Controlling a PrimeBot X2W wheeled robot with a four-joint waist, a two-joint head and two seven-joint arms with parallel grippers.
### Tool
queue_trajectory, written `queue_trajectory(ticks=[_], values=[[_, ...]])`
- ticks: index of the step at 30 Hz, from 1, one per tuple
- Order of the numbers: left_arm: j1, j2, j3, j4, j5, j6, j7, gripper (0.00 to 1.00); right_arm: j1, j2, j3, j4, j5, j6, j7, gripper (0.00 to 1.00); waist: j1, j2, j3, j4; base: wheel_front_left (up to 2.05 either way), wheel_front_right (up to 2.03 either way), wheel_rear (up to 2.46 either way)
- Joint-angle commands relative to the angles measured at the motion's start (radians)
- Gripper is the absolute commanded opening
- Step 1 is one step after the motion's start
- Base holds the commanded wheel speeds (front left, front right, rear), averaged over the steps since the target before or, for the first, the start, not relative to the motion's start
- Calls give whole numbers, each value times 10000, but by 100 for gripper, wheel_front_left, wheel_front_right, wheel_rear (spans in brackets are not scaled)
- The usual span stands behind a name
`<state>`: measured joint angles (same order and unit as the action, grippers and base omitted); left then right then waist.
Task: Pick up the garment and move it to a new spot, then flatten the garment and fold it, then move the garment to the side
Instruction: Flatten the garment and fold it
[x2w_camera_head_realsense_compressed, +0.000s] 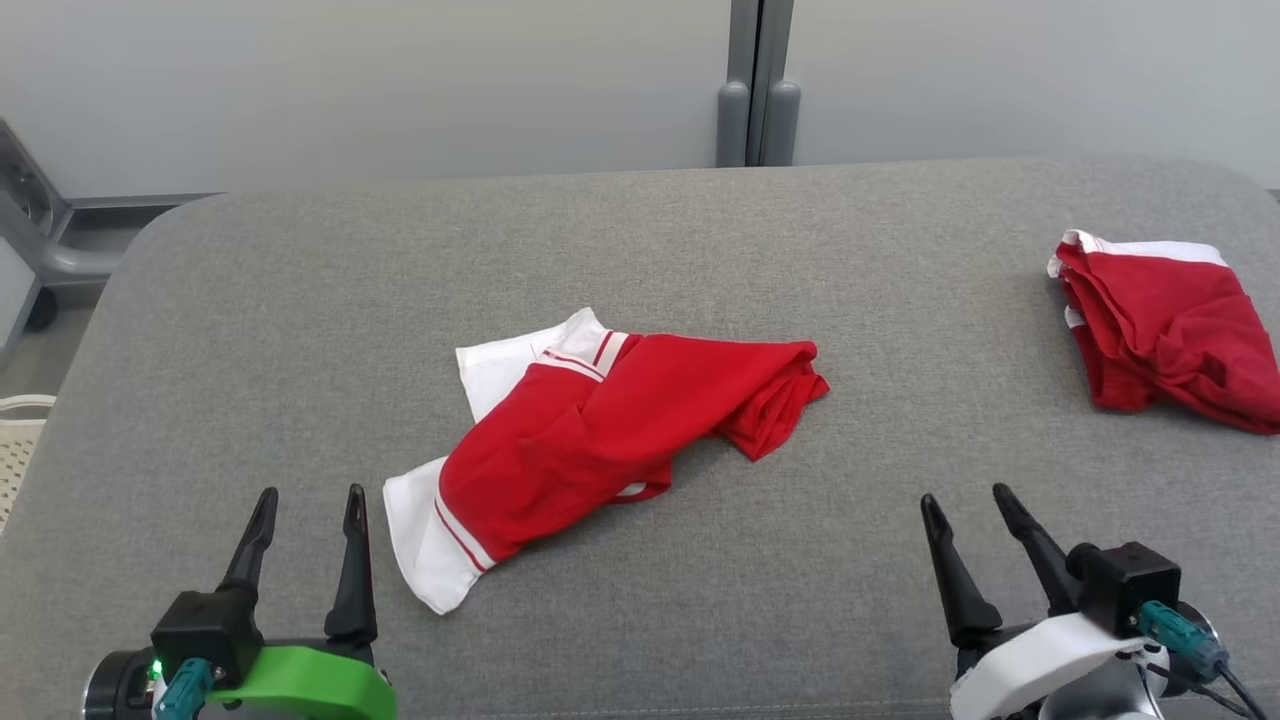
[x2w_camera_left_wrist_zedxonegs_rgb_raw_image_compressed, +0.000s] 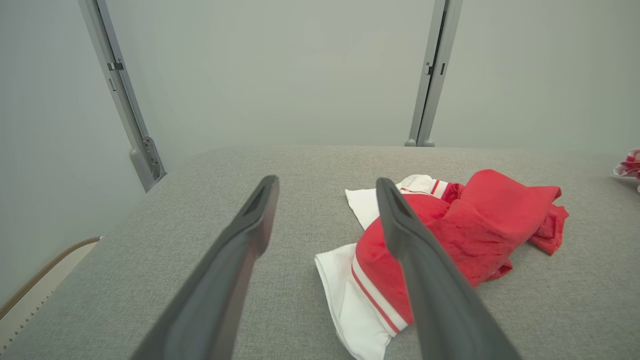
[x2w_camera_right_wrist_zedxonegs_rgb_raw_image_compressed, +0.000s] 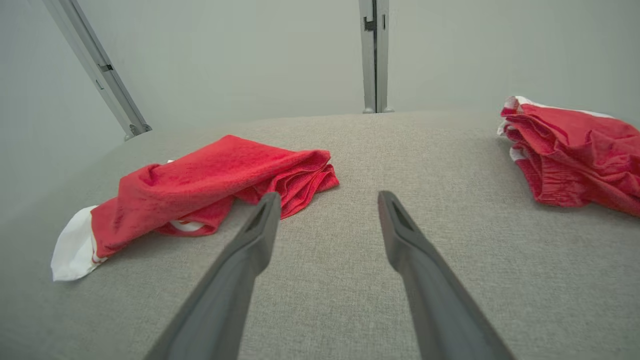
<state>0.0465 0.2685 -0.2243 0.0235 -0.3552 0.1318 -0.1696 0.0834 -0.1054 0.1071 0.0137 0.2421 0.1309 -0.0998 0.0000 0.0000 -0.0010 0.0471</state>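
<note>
While the red-and-white garment (x2w_camera_head_realsense_compressed: 600, 440) lies crumpled on the grey worktop (x2w_camera_head_realsense_compressed: 700, 230), I judge nothing is begun: lifting, flattening, folding and setting aside are all left. Left hand (x2w_camera_head_realsense_compressed: 311, 491) and right hand (x2w_camera_head_realsense_compressed: 965, 495) flank it, spread wide, empty. The head view shows its outline and the right wrist view its humped bulk (x2w_camera_right_wrist_zedxonegs_rgb_raw_image_compressed: 200, 185).

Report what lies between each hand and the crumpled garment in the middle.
Nothing visible does. Only bare grey surface separates the left hand and the right hand from the garment. Both hands are open. The other red garment lies at the far right, off both paths.
</note>
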Motion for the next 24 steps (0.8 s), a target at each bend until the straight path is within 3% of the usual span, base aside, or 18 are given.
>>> queue_trajectory(ticks=[1,10,24], values=[[-255,-6,-37,-1,35,-28,-16,100,-30,-156,152,76,-69,-5,195,100,0,0,76,169,0,0,0],[-707,-247,-371,307,-30,-208,-78,100,-1058,-1082,1409,890,391,-5,1539,100,0,0,563,876,0,0,0],[-1899,-1012,-984,1282,-11,-690,-649,100,-3838,-2300,2808,2710,1072,-9,1879,100,0,0,1823,2069,0,0,0]])
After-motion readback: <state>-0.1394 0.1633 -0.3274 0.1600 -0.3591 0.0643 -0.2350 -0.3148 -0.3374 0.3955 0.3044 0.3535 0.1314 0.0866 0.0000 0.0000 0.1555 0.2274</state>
